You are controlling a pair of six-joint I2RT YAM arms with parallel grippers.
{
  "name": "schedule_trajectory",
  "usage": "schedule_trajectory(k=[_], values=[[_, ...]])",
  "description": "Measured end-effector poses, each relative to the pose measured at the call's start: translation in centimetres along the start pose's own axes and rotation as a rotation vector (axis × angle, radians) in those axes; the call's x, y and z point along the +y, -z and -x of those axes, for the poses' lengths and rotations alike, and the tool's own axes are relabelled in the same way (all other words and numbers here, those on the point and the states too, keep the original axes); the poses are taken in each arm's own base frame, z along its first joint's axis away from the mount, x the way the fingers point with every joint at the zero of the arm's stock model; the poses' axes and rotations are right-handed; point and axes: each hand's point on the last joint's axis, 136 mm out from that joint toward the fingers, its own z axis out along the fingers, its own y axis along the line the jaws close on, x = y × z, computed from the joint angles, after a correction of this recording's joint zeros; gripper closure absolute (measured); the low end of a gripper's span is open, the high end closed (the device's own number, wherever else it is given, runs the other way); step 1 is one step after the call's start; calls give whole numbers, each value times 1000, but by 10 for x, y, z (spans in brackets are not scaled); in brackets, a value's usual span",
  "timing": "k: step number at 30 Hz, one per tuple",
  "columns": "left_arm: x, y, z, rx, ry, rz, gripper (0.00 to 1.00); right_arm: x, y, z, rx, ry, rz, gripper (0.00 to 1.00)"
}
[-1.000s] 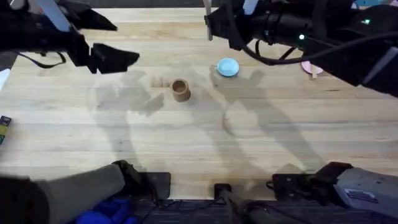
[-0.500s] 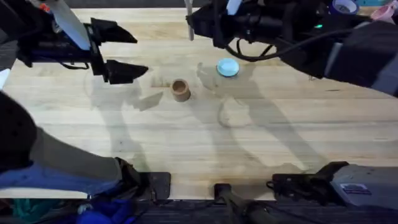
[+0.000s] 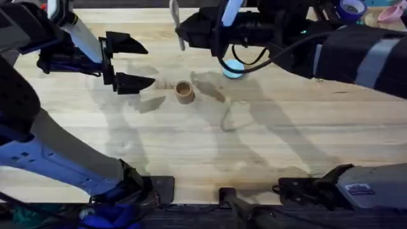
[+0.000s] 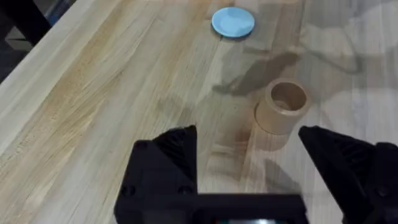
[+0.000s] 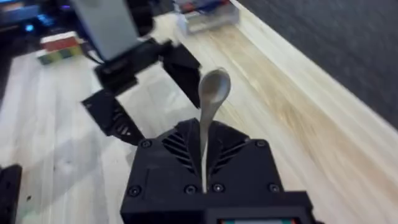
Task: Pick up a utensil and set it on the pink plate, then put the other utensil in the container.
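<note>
Gripping the spoon by its handle, my right gripper has its fingers clamped tight, and in my right wrist view the oval bowl stands straight out beyond the fingertips. From overhead the spoon shows as a pale sliver sticking out of that gripper toward the table's far edge. My right arm reaches across the middle, so this gripper hangs above the table, beyond the container and a little to its left. The wooden cup stands upright on the bare wood, mouth up, with nothing inside that I can make out.

Over on the other side, my left gripper hovers with its fingers spread wide, holding nothing. Its tips point toward the container, which sits just ahead of them and a bit to the right, not touching. Through the right wrist view I catch that left gripper just beyond the spoon's bowl, fingers apart.

Past the container from my left gripper lies the light-blue plate, flat on the table, and overhead the light-blue plate is partly hidden under my right arm.
</note>
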Motion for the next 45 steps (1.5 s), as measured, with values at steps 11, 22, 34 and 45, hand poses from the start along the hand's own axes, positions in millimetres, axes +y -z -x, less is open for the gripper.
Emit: schedule_trajectory(k=[11,22,34,45], values=[[-1,-1,-2,2,-21,-5,7,26,-5,-2,-45,146,185,967],[-3,-1,-6,26,-53,-17,7,25,-15,-23,-28,145,230,966],[-5,-19,-40,-28,63,-86,7,26,-15,-27,-18,170,235,966],[-8,-24,-49,-43,74,-108,7,27,-15,-36,-57,223,230,966]])
